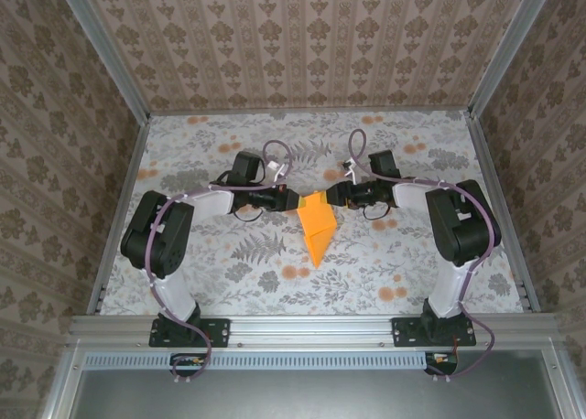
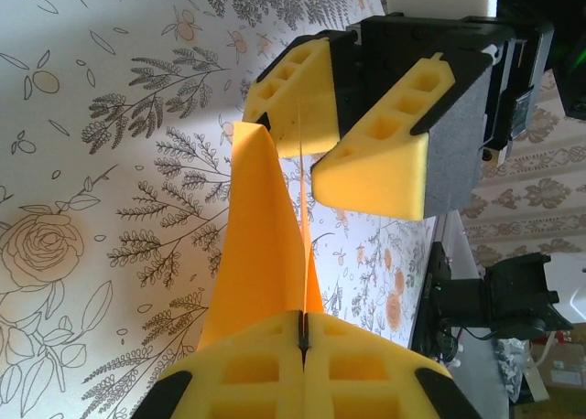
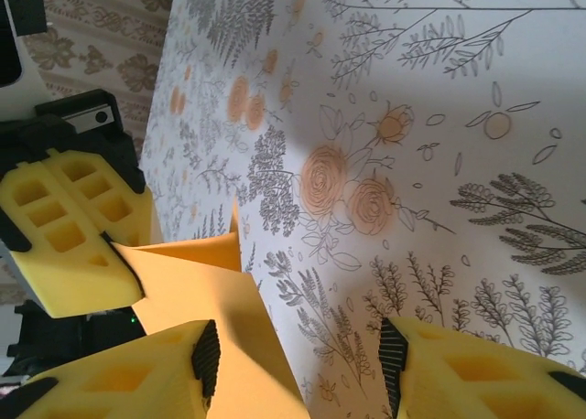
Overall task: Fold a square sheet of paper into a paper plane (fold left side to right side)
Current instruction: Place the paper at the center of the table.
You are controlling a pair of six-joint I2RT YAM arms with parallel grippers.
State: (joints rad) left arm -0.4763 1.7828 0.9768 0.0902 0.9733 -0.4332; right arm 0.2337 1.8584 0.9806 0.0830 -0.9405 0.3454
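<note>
Floral table [image 1: 229,254] | paper plane [image 1: 316,222]: orange, pointed, creased | left gripper [image 2: 302,338] pinching

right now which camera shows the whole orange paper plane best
Top external: the whole paper plane shows, outline and pointed tip clear. Left wrist sees a raised flap close up; right wrist, one corner.

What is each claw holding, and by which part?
Left claw is shut on the plane at its wide end. Right claw stands open astride the same end, gripping nothing.
</note>
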